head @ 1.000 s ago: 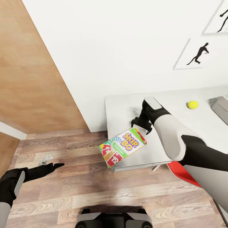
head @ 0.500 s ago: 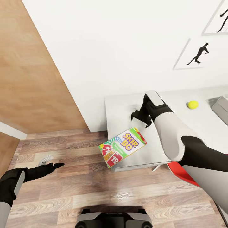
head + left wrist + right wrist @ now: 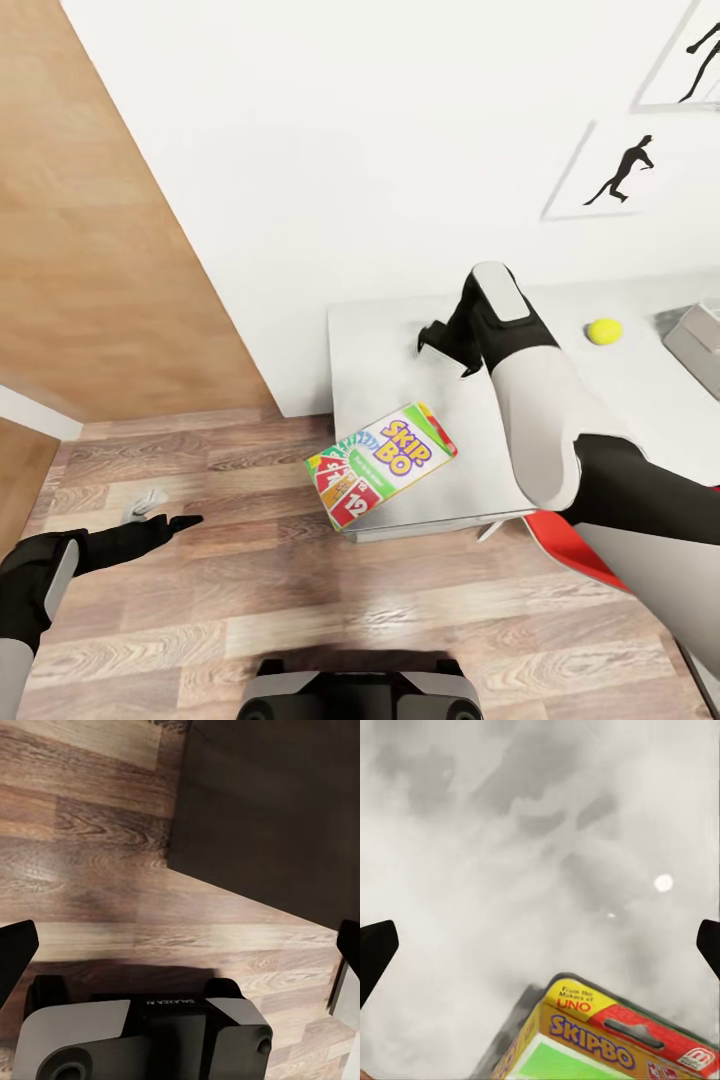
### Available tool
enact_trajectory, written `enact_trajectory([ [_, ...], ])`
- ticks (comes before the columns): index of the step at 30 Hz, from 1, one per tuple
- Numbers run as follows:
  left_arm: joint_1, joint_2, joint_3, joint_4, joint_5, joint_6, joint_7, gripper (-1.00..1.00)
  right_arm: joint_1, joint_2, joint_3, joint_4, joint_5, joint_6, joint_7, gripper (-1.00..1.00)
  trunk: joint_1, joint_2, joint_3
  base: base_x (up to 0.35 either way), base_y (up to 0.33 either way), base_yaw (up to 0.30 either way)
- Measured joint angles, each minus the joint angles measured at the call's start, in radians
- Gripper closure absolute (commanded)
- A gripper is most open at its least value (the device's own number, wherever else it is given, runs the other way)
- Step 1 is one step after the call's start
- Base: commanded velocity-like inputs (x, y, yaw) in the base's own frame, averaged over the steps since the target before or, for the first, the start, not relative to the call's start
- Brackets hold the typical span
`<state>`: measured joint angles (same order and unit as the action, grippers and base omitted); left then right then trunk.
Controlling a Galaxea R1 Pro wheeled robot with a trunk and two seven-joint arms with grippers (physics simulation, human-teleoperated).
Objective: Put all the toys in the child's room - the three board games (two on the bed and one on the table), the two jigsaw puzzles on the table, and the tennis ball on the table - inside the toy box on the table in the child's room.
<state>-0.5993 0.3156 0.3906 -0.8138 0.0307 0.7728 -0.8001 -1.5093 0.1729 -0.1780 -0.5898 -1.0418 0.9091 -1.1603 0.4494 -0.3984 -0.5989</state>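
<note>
Head view: right claw (image 3: 447, 349) hangs released above table (image 3: 400, 365), apart from SKIP-BO box (image 3: 381, 463).

The table (image 3: 400, 345) lay mostly bare, the card game box (image 3: 381, 463) jutting over its front corner. Between the right gripper (image 3: 447, 350) and the tennis ball (image 3: 604, 331) the top was open. Behind, the wall (image 3: 380, 150) closed everything off.

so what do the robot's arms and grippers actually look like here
Both arms have smooth white shells with black sections at the joints and wrists. The right gripper is black, with two short dark fingers on a black wrist capped by a pale grey panel. The left gripper is also black and tapers to slim pointed fingers. No loose cables show.
</note>
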Motion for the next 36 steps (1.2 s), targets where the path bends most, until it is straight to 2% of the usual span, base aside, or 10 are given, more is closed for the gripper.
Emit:
enact_trajectory([
  [12, 0.000, 0.000, 0.000, 0.000, 0.001, 0.001, -0.002, -1.00, 0.005, 0.001, 0.027, -0.070, 0.001, 0.035, 0.000, -1.00, 0.000, 0.000, 0.000, 0.000, -0.033, 0.000],
  [17, 0.000, 0.002, -0.001, 0.000, 0.001, 0.001, -0.025, -1.00, 0.005, 0.001, 0.030, -0.096, 0.000, 0.060, 0.000, -1.00, 0.000, 0.000, 0.000, 0.000, 0.000, 0.000],
  [21, 0.000, 0.004, -0.002, 0.000, 0.000, 0.001, -0.070, -1.00, 0.015, 0.001, 0.032, -0.190, 0.000, 0.124, 0.010, -1.00, 0.000, 0.000, 0.000, 0.000, 0.000, 0.000],
  [25, 0.000, 0.007, -0.002, 0.000, -0.001, 0.002, -0.100, -1.00, 0.020, 0.001, 0.043, -0.270, -0.007, 0.132, 0.023, -1.00, 0.000, 0.000, 0.000, 0.000, 0.000, 0.000],
  [27, 0.000, 0.009, -0.002, 0.000, -0.001, 0.002, -0.120, -1.00, 0.023, 0.001, 0.064, -0.313, -0.029, 0.132, 0.026, -1.00, 0.000, 0.000, 0.000, 0.000, 0.000, 0.000],
  [30, 0.000, 0.011, -0.001, 0.000, -0.003, 0.003, -0.155, -1.00, 0.044, 0.001, 0.098, -0.374, -0.098, 0.132, 0.028, -1.00, 0.000, 0.000, 0.000, 0.000, 0.000, 0.000],
  [31, 0.000, 0.011, 0.000, -0.001, -0.004, 0.003, -0.174, -1.00, 0.063, 0.001, 0.122, -0.410, -0.149, 0.131, 0.028, -1.00, 0.000, 0.000, 0.000, 0.000, 0.000, 0.000],
  [33, 0.000, 0.013, 0.000, -0.001, -0.005, 0.003, -0.191, -1.00, 0.086, 0.001, 0.151, -0.450, -0.207, 0.131, 0.029, -1.00, 0.000, 0.000, 0.000, 0.000, 0.000, 0.000],
  [35, 0.000, 0.019, 0.000, -0.001, -0.005, 0.004, -0.214, -1.00, 0.132, 0.002, 0.215, -0.541, -0.328, 0.131, 0.029, -1.00, 0.000, 0.000, 0.000, 0.000, 0.000, 0.000],
  [36, 0.000, 0.020, 0.000, -0.001, -0.005, 0.004, -0.217, -1.00, 0.143, 0.002, 0.231, -0.568, -0.357, 0.131, 0.028, -1.00, 0.000, 0.000, 0.000, 0.000, 0.000, 0.000],
])
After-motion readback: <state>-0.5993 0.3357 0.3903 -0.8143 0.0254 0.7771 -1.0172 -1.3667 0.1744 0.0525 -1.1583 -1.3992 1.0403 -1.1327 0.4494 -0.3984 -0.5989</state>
